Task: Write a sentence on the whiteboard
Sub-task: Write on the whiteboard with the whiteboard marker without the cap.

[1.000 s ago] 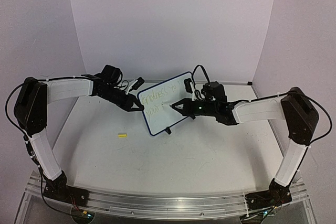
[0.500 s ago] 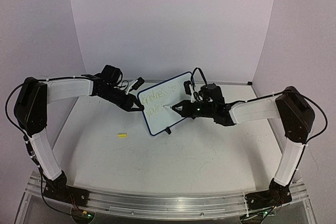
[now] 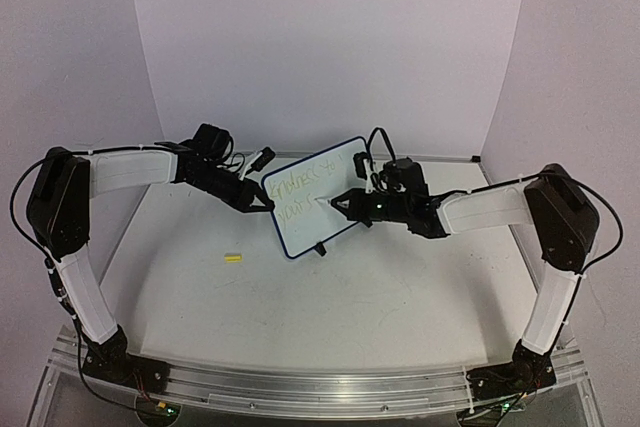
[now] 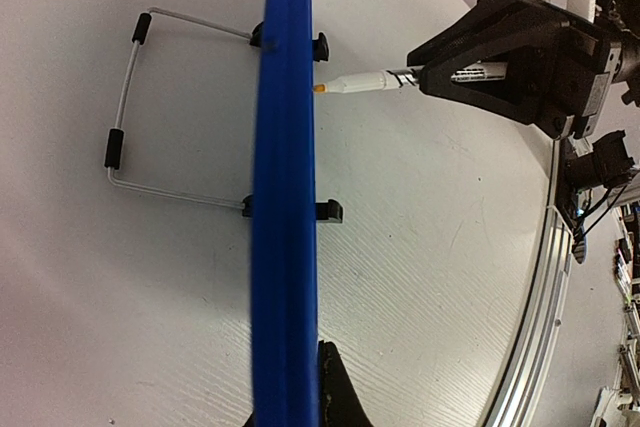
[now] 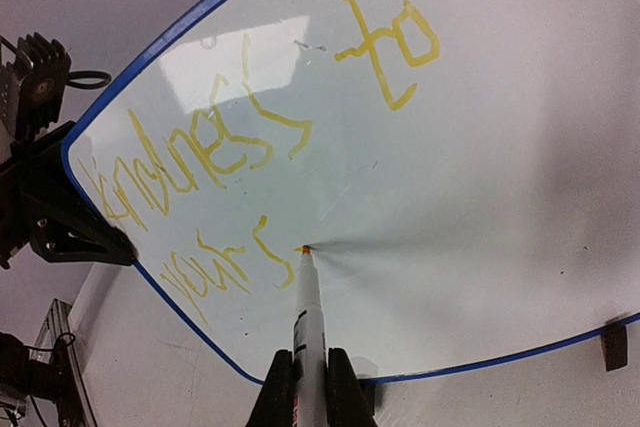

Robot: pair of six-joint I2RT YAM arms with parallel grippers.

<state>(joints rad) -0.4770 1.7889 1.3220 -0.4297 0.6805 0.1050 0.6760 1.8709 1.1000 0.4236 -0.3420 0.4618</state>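
Right wrist, right jaws gripping marker [image 5: 308,317] on whiteboard [image 5: 480,197], left jaws clamping its edge.

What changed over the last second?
The right arm's elbow swung left, and the right gripper shifted the marker slightly at the sentence's second line. The left gripper kept clamping the whiteboard. The board and the yellow cap stayed put.

Yellow handwriting is carried on the whiteboard [image 5: 500,207]. The sentence [image 5: 218,152] is read as "kindness to" on the upper line and "yours" at lower left. Print on the marker [image 5: 306,307] barrel is too small to be read.
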